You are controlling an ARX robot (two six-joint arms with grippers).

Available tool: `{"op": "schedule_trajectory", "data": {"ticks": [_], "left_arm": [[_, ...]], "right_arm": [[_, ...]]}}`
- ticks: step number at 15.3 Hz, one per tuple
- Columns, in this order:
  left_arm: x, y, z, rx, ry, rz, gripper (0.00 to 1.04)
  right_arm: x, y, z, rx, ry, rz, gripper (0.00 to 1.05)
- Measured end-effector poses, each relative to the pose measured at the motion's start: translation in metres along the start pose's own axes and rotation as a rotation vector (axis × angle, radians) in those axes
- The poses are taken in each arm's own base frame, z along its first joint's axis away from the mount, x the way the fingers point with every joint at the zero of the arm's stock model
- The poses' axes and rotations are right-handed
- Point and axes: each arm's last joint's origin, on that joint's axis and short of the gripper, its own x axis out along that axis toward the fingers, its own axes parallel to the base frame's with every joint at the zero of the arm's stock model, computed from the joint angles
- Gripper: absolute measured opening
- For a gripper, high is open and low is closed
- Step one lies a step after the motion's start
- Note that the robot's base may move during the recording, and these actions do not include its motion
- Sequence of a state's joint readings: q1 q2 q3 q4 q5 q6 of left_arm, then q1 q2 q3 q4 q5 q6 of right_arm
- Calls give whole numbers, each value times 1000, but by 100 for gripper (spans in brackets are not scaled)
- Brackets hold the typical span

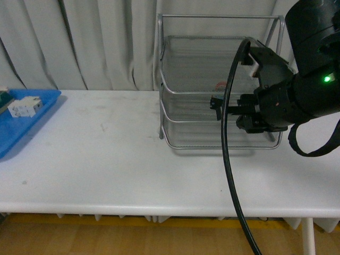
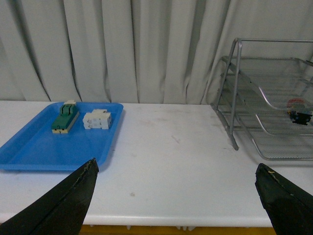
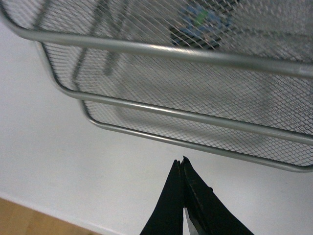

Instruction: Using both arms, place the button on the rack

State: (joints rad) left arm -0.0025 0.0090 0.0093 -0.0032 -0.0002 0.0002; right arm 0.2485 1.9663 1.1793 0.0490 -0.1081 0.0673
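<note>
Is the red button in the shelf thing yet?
Looks so: the button sits on a tier of the wire rack. The right claw is shut and empty just outside it; the left claw is open in front of the table. Little seems left besides pulling back.

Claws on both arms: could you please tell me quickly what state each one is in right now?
Left claw: open, empty.
Right claw: closed, holding nothing.

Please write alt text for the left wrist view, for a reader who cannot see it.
A silver wire rack holds the red button on a tier; opposite, a blue tray carries two small blocks, with the open left claw in the foreground.
</note>
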Motion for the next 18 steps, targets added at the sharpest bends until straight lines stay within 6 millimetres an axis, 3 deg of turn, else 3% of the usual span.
{"op": "schedule_trajectory", "data": {"ticks": [2,4,6,8,10,12,13,15,18], "left_arm": [[0,0,0,0,0,0,98],[0,0,0,0,0,0,98],[0,0,0,0,0,0,98],[0,0,0,0,0,0,98],[0,0,0,0,0,0,98],[0,0,0,0,0,0,98],[0,0,0,0,0,0,98],[0,0,0,0,0,0,98],[0,0,0,0,0,0,98]], "right_arm": [[-29,7,1,10,-84,59,2],[-62,9,-14,29,-147,133,2],[-96,-6,-26,80,-223,147,2],[-138,-34,-39,169,-343,107,2],[-157,-61,-59,244,-373,32,2],[-180,-80,-65,291,-428,-9,2],[-191,-83,-64,230,-569,-87,2],[-204,-65,-94,65,-725,-269,2],[-223,-40,-122,-3,-764,-305,2]]}}
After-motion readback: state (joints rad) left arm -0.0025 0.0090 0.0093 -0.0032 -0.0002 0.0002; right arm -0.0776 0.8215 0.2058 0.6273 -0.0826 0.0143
